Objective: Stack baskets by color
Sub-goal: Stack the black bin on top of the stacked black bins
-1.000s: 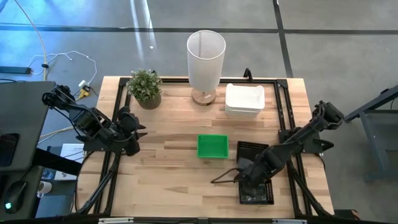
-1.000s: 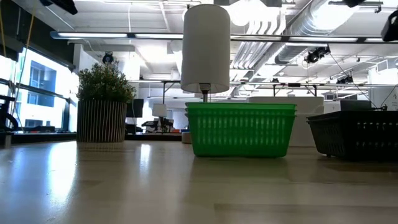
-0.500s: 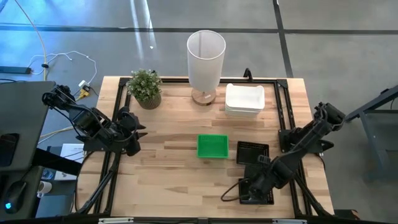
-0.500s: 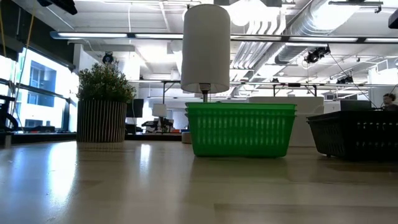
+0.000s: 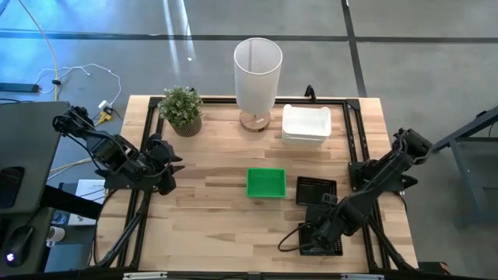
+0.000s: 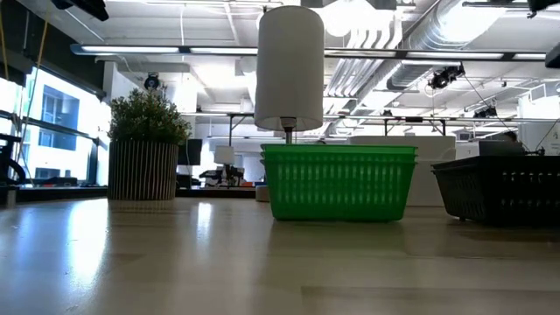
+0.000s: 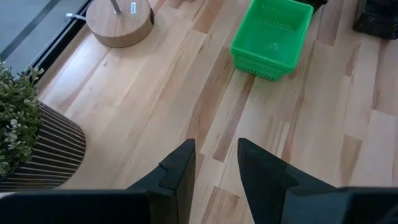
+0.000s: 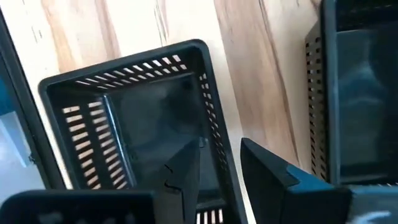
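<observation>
- Black mesh fills most of what my right gripper (image 8: 221,144) sees: it hangs over a black basket (image 5: 320,243) at the near right corner of the counter (image 5: 210,214)
- The jaws there are parted, with the basket's side wall showing in the gap between them; they grasp nothing that I can see, and I cannot tell whether they touch the plastic
- From above, my right gripper (image 5: 313,233) covers the near left part of that basket
- A second black basket (image 5: 317,189) sits just behind the first, a strip of bare wood between the two; whether it is one basket or several nested I cannot tell
- The green basket (image 5: 265,183) stands in the middle of the counter, just left of that second black one and not touching it
- The white baskets (image 5: 306,124) are stacked at the far right, beside the foot of the tall white lamp (image 5: 257,70)
- My left gripper (image 5: 165,167) waits at the left edge, near the potted plant (image 5: 181,109), well apart from every basket
- Its jaws stand released and empty, bare wood in the gap, with the green basket (image 7: 272,38) farther ahead
</observation>
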Robot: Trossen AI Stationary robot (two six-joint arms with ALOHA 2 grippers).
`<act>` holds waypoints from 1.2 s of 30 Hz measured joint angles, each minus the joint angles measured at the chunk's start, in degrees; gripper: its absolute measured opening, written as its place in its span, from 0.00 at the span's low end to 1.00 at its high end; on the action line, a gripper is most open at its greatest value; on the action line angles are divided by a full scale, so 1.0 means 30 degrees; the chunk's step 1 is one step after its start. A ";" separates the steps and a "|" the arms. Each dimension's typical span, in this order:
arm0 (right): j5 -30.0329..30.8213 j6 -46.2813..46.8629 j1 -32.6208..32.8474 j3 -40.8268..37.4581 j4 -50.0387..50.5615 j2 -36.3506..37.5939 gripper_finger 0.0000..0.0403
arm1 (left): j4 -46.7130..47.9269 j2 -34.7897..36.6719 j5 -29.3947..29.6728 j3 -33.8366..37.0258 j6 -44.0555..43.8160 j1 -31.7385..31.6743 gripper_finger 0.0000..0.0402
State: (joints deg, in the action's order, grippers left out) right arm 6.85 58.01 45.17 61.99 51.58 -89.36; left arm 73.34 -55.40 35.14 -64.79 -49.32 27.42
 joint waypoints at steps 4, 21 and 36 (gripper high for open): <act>-0.0344 -0.0031 -0.0015 -0.0874 -0.1286 0.0000 0.26 | -0.0005 0.0000 0.0000 0.0000 0.0000 0.0000 0.26; -0.1374 0.0823 -0.0058 -0.3209 -0.3375 0.0000 0.26 | 0.0002 0.0000 -0.0337 0.0000 0.0000 0.0000 0.26; -0.2388 0.1217 -0.0058 -0.3487 -0.3194 0.0000 0.24 | -0.0005 0.0000 -0.0357 0.0007 -0.0015 -0.0007 0.26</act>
State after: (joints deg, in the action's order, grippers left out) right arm -0.31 61.67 44.99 51.53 41.99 -89.36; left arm 73.32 -55.40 34.06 -64.77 -49.36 27.40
